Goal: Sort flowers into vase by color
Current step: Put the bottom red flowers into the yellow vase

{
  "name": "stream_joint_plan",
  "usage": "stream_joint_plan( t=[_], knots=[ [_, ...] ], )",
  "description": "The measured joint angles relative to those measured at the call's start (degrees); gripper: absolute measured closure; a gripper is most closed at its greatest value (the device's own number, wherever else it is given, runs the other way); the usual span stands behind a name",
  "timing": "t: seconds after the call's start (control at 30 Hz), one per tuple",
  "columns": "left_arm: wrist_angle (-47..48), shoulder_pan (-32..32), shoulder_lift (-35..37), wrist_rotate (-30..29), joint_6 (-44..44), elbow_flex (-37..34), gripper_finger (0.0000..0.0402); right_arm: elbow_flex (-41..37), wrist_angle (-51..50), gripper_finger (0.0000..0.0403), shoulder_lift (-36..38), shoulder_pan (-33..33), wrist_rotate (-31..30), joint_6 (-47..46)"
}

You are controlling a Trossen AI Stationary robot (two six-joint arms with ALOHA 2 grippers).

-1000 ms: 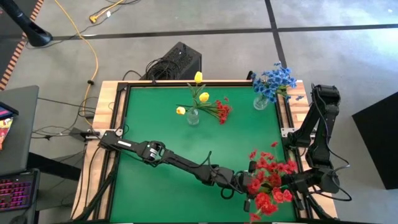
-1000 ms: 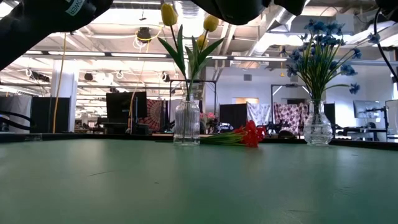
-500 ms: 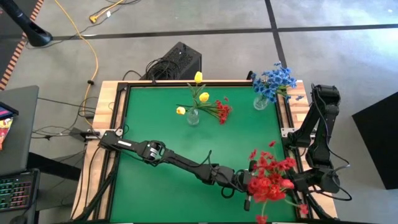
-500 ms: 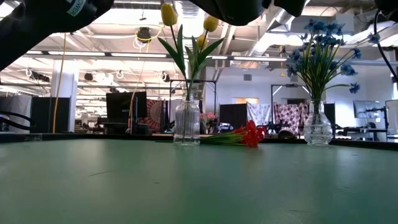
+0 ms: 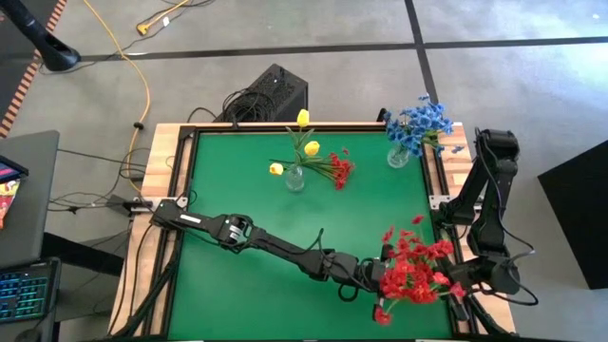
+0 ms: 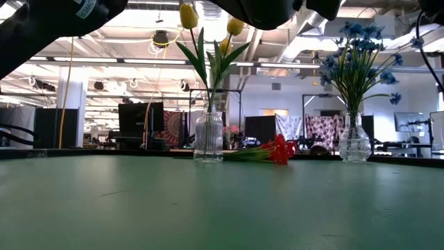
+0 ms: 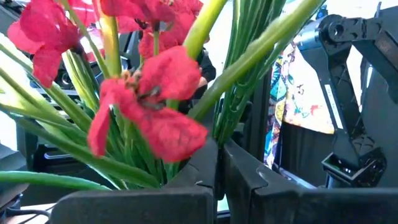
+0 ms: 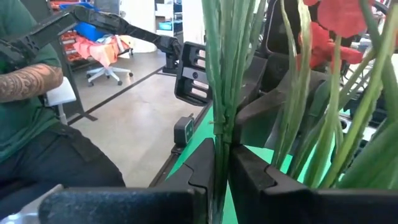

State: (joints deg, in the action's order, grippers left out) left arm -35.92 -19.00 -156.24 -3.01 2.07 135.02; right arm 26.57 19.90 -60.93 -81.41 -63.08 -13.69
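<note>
A bunch of red flowers [image 5: 414,272] hangs over the table's near right corner between my two grippers. My right gripper [image 8: 222,165] is shut on its green stems. My left gripper [image 7: 221,165] reaches in from the left, shut at the base of the stems, with the red blooms [image 7: 149,112] right in front of it. A glass vase [image 6: 208,135] with yellow tulips [image 5: 306,142] stands at the far middle. A red sprig [image 6: 272,151] lies on the table beside it. A second vase [image 6: 354,139] at the far right holds blue flowers [image 5: 416,123]. My left gripper comes in nearly level from the table's left. Green stems [image 7: 214,115] run down into the line between its shut fingers, and the fingertips hide the place of contact. The blooms stand above the fingers, clear of the table. My right gripper pinches a tight bundle of several green stems [image 8: 221,124] between its two fingers. The fingers lie across the stems, about level, coming from the table's right. The bunch is lifted clear of the table, its blooms [image 5: 414,272] toward the left arm.
A wooden frame [image 5: 163,171] borders the green table. A black box [image 5: 275,93] with cables sits past the far edge. A person [image 8: 37,124] sits beyond the table in the right wrist view. The green middle and left of the table [image 5: 237,190] lie bare.
The red bunch has turned in my right gripper. The blooms that spread toward the table's near edge have drawn in closer to the two grippers. Neither arm has shifted its place.
</note>
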Motion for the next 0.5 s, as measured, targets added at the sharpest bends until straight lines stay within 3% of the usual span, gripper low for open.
stream_joint_plan(
  t=[0.33, 0.5],
  knots=[
    [-1.05, -0.02, 0.00, 1.11, -0.48, 0.02, 0.0401, 0.00, -0.25, 0.0334, 2.38, -2.54, -0.25, 0.00],
    [-0.97, -0.15, 0.00, 1.28, -0.50, -0.02, 0.0401, 0.02, -2.25, 0.0304, 3.21, -2.51, -0.18, -2.29]
  ],
)
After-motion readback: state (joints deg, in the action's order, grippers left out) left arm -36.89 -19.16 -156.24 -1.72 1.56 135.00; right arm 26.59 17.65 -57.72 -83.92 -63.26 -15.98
